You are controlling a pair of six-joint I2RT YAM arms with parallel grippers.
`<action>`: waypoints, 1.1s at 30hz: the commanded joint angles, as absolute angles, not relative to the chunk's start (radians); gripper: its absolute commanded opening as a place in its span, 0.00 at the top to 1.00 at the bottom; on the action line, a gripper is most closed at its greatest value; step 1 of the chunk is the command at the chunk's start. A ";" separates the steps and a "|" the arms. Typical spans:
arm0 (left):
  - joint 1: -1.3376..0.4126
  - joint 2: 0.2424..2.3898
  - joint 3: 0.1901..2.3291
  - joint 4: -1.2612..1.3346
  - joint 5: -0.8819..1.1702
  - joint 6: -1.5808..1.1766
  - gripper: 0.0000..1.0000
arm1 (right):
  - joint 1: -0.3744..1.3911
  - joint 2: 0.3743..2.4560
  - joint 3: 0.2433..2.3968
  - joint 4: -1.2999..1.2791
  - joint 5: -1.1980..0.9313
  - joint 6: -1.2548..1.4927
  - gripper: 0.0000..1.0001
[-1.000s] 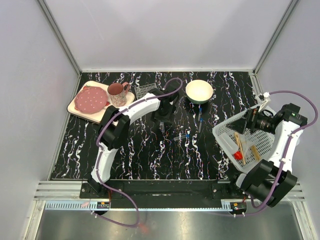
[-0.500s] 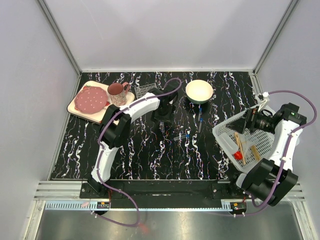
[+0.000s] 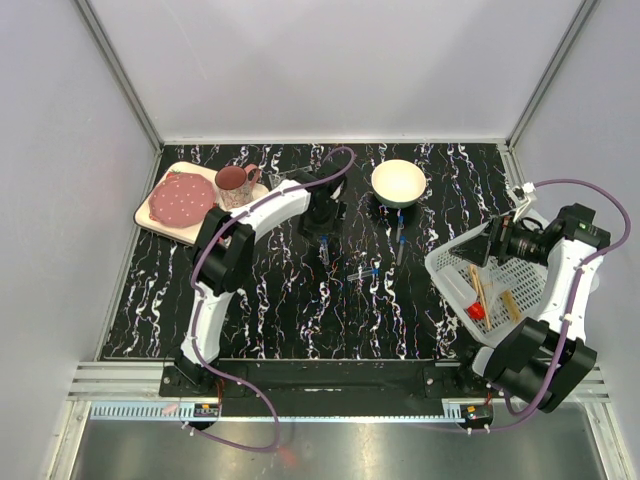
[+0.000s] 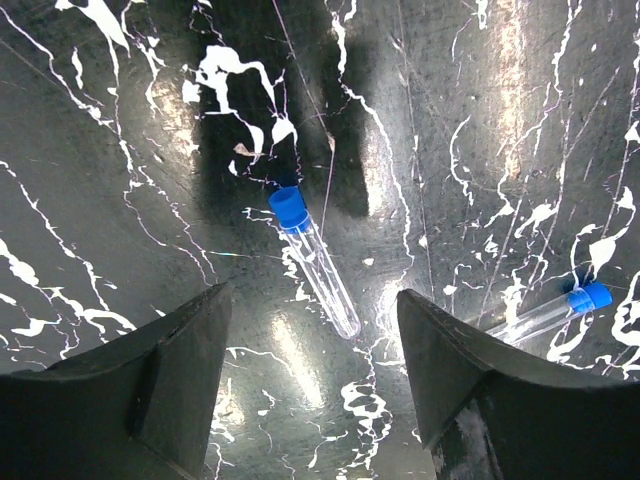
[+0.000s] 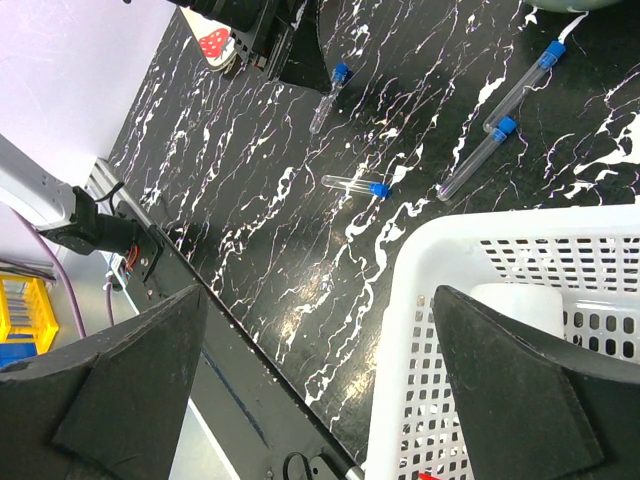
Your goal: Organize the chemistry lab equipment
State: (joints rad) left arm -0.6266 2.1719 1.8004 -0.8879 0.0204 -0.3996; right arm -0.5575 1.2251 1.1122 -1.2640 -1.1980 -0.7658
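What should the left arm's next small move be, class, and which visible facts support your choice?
Probably lower the left gripper straight down and close on the blue-capped tube. In the left wrist view its fingers are spread open, and that tube lies on the table in line with the gap between them, with nothing gripped yet, so a short descent seems enough.

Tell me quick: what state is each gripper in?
Left gripper: open, empty, over a capped tube.
Right gripper: open, empty, at the basket edge.
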 commanded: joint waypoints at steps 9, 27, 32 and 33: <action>-0.600 2.091 1.809 -0.862 0.094 -0.339 0.30 | -0.532 1.221 1.123 -1.232 -1.207 -0.746 0.00; -0.601 2.157 1.770 -0.864 0.107 -0.403 0.35 | -0.473 1.207 1.109 -1.206 -1.172 -0.707 0.00; -0.601 2.169 1.743 -0.864 0.109 -0.425 0.36 | -0.450 1.201 1.104 -1.186 -1.163 -0.680 0.00; -0.601 2.175 1.738 -0.864 0.109 -0.429 0.37 | -0.442 1.198 1.103 -1.180 -1.158 -0.677 0.00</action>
State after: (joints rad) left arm -0.6037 2.1628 1.7542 -0.8783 0.1020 -0.4007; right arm -0.4641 1.2243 1.1061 -1.2156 -1.1690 -0.7055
